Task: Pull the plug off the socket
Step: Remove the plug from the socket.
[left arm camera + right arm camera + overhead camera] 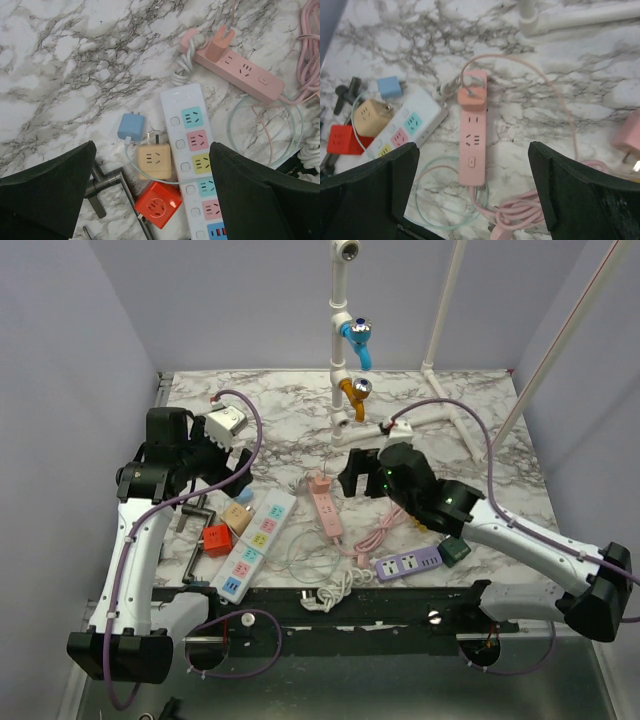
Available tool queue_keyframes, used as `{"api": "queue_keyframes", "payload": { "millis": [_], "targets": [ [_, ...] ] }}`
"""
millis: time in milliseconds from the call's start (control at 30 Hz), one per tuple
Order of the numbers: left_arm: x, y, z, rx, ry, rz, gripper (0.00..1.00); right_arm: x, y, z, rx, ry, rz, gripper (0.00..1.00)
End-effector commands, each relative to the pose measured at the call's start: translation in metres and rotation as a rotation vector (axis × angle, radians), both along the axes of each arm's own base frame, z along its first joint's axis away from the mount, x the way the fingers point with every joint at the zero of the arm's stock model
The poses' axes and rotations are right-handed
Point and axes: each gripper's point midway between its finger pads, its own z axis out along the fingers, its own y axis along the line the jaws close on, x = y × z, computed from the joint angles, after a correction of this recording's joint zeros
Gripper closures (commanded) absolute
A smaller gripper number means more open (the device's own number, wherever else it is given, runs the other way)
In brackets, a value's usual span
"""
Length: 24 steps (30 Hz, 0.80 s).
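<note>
A pink power strip [327, 510] lies mid-table with a pink plug [319, 483] seated in its far end. In the right wrist view the strip [473, 145] runs between my fingers and the plug [472, 96] sits beyond them. My right gripper [358, 475] [472, 170] is open and empty, hovering above the strip without touching it. My left gripper [228, 465] [152, 150] is open and empty above the left cluster of sockets. The strip [240, 70] and plug [218, 45] show at the upper right of the left wrist view.
A white strip with coloured sockets [255, 535], a beige cube [238, 516], a red cube [216, 539] and a blue charger [131, 127] lie left. A purple strip [408, 564], green adaptor [455, 551] and coiled pink cord [375, 535] lie front right. A pipe stand with taps [345, 340] is behind.
</note>
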Motion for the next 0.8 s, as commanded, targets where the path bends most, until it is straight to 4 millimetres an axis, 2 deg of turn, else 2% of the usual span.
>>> {"api": "queue_keyframes", "payload": {
  "millis": [0, 100, 233, 333, 533, 700, 767],
  "targets": [
    [-0.010, 0.002, -0.004, -0.015, 0.045, 0.026, 0.01, -0.020, 0.044, -0.057, -0.013, 0.096, 0.128, 0.00],
    [-0.010, 0.009, -0.003, 0.003, 0.013, 0.061, 0.02, -0.020, 0.065, -0.090, -0.042, 0.133, 0.179, 0.00],
    [-0.017, 0.015, -0.004, 0.032, -0.023, 0.071, 0.01, -0.007, 0.067, -0.128, -0.147, 0.151, 0.151, 0.00],
    [-0.019, 0.019, -0.011, 0.053, 0.005, 0.083, 0.01, 0.003, 0.070, -0.141, -0.177, 0.132, 0.135, 0.00],
    [-0.015, 0.026, -0.013, 0.080, -0.004, 0.115, 0.01, 0.014, 0.094, -0.166, -0.185, 0.118, 0.183, 0.00],
    [-0.013, 0.028, -0.011, 0.079, -0.011, 0.129, 0.02, 0.027, 0.093, -0.189, -0.238, 0.099, 0.142, 0.00],
    [-0.011, 0.028, -0.011, 0.077, -0.012, 0.138, 0.02, 0.030, 0.092, -0.196, -0.257, 0.089, 0.136, 0.04]
  ]
}}
